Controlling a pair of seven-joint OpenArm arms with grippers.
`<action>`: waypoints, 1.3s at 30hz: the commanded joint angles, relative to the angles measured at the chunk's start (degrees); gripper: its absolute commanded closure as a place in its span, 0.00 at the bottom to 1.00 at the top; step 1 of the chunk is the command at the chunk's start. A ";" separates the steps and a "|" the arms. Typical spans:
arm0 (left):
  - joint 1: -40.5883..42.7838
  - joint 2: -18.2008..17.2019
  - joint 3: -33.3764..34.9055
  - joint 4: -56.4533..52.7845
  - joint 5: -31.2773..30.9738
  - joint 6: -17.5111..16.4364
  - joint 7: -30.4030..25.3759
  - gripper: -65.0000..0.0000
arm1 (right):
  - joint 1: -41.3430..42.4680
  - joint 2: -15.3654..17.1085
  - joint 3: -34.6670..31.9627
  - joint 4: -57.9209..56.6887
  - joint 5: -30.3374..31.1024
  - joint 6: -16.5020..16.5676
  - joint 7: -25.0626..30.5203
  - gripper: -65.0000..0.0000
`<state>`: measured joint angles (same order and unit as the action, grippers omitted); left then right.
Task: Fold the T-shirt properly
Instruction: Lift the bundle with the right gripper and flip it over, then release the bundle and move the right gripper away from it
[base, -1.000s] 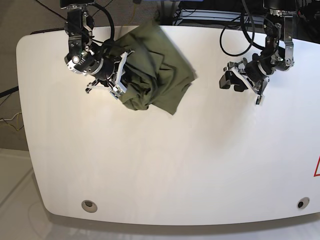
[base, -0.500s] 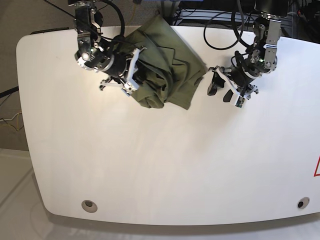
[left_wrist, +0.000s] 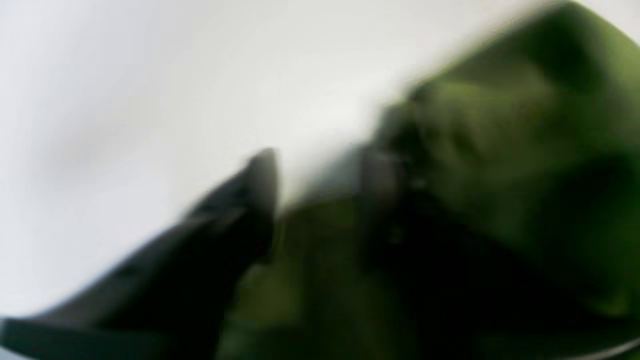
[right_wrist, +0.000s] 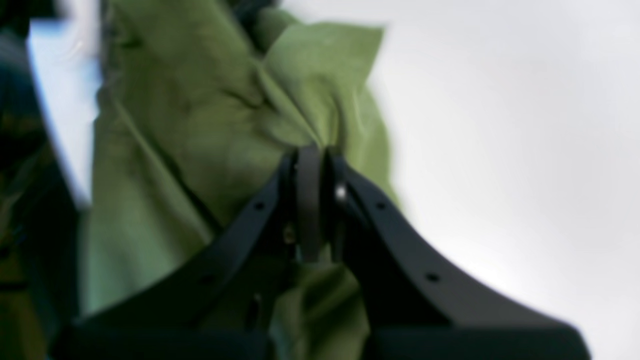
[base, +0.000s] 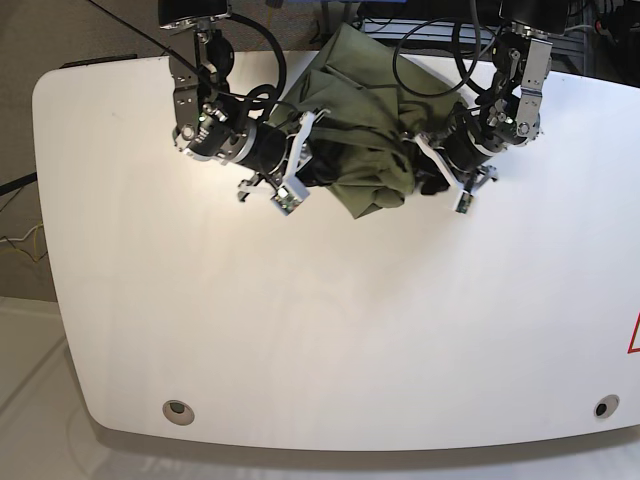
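Count, base view: one T-shirt (base: 355, 150), olive green, the only cloth on show. One white table (base: 330, 320). Two robot arms, each ending in one hand: left hand (base: 432, 172) and right hand (base: 300, 165), so two hands in all. Two small round fittings set in the table's near edge, one grey (base: 179, 409), one dark (base: 600, 408). One red marking (base: 634, 335), cut off by the picture's edge.

T-shirt (base: 355, 150) matt olive cloth, creased; table (base: 330, 330) smooth white.
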<state>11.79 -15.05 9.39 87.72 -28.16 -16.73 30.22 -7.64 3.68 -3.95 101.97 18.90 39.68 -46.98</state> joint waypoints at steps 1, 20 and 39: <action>2.97 1.04 -1.06 5.65 -6.81 -0.50 10.03 0.88 | 0.12 0.36 0.46 2.65 1.47 0.00 0.87 0.98; 13.33 3.09 -6.35 22.72 -21.09 0.81 12.44 0.43 | -0.53 5.44 2.25 9.39 -1.15 0.32 0.44 0.65; 15.59 2.35 -12.86 24.06 -15.22 2.09 7.01 0.45 | 15.86 5.24 1.18 -2.24 -1.01 0.01 -3.35 0.42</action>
<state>32.23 -11.79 -4.51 116.36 -43.31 -14.98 35.07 9.30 8.88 -2.28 97.58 16.95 40.07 -50.85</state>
